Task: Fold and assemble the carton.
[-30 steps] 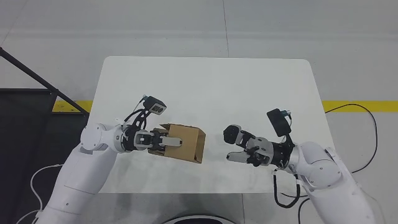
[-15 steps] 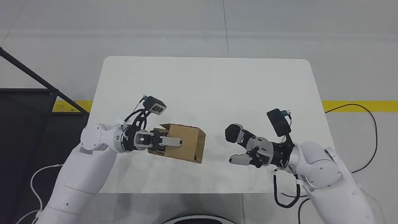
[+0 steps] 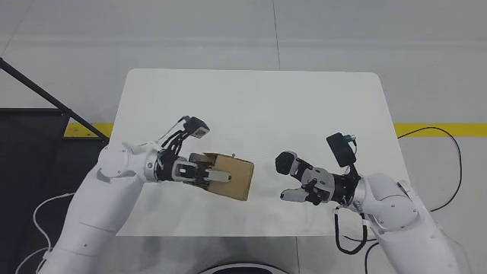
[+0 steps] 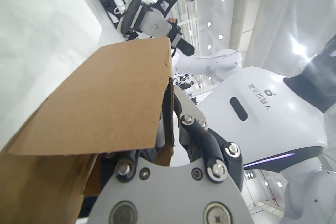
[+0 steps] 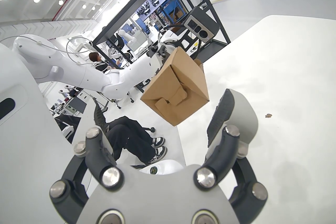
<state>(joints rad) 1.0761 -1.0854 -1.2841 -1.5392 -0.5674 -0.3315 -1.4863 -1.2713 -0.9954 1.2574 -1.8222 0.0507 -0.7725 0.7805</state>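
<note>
We place the carton (image 3: 237, 175) just below and left of centre in the top view, over the lower half of the white table (image 3: 304, 106). The left gripper (image 3: 213, 176) enters it from the left and is clamped on 1 cardboard wall at the open end. In the left wrist view a corrugated edge runs between the fingers, with 1 finger showing to its right and a broad flap covering the other side. In the right wrist view the carton sits near mid-frame, tilted and apparently lifted off the tabletop. Its closed end faces us, with the interlocking tabs tucked together. We judge from this that the base is already locked and that the step in hand is presenting the box for work on the open end. The right gripper (image 3: 289, 178) sits to the right of the carton in the top view, apart from it, with a strip of bare table between them. Its fingers are spread wide and hold nothing. A small brown scrap (image 5: 268, 115) lies on the table at the right of the right wrist view. The next move probably calls for the right gripper to brace the body or closed end. That would free the left gripper to let go of the mouth and fold the remaining flaps without crushing the wall.
</note>
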